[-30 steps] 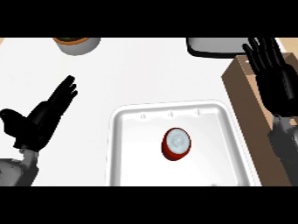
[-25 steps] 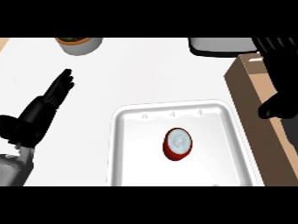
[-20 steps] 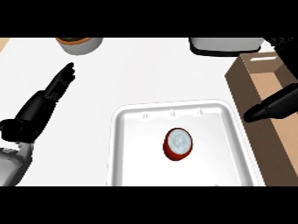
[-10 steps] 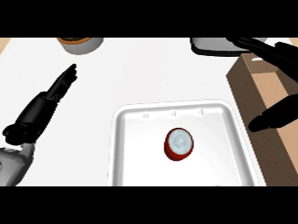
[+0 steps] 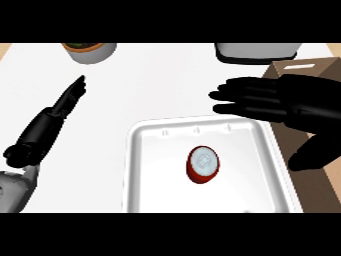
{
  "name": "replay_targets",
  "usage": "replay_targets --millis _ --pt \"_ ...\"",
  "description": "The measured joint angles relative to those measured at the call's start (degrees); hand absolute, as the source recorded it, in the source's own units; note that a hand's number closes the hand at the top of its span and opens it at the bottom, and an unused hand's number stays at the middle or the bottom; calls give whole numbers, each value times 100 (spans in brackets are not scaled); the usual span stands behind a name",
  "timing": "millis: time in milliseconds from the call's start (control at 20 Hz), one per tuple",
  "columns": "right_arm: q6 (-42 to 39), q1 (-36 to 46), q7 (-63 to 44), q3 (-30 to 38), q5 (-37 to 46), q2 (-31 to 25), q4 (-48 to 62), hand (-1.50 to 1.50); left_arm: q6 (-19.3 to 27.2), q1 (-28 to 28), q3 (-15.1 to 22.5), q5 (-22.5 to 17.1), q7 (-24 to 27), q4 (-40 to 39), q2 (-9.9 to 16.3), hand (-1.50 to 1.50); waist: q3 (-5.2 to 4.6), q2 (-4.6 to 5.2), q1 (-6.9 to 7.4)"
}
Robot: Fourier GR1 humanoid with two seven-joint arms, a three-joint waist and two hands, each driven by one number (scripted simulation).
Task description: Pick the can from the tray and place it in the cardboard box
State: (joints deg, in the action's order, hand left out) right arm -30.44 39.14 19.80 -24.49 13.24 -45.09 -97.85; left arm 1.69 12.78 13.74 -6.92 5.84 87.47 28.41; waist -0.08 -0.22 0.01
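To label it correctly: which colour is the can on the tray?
Red body, pale grey top; the can shows best in the head view.

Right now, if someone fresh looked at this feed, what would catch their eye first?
Probably the right hand, large and black, spread open over the far right corner of the white tray and partly covering the cardboard box at the right. Next, the red can standing alone in the tray, untouched. The left hand lies open on the counter at the left.
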Motion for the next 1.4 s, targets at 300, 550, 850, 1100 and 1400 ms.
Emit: replay_targets --millis 300,550,850,1100,1400 --pt "-518 62 -1236 -487 541 159 -1047 -150 -124 -21 -120 43 19 -26 -3 0 0 -8 -26" --pt "-1085 -67 -2331 -764 763 467 -1693 -150 -197 1 -211 101 -82 27 -76 0 1 -5 -26" --pt "-1600 -379 -3258 -991 1061 1123 -2024 -150 -247 -11 -261 315 -111 55 -296 0 4 7 -10" --pt "-1664 -730 -3416 -1193 1736 1471 -2119 -150 -423 45 -426 413 -108 -47 -407 0 6 16 -1" --pt "-1532 -1025 -3348 -1457 2637 1904 -1968 -150 -577 23 -588 575 -136 -24 -555 0 8 19 10"
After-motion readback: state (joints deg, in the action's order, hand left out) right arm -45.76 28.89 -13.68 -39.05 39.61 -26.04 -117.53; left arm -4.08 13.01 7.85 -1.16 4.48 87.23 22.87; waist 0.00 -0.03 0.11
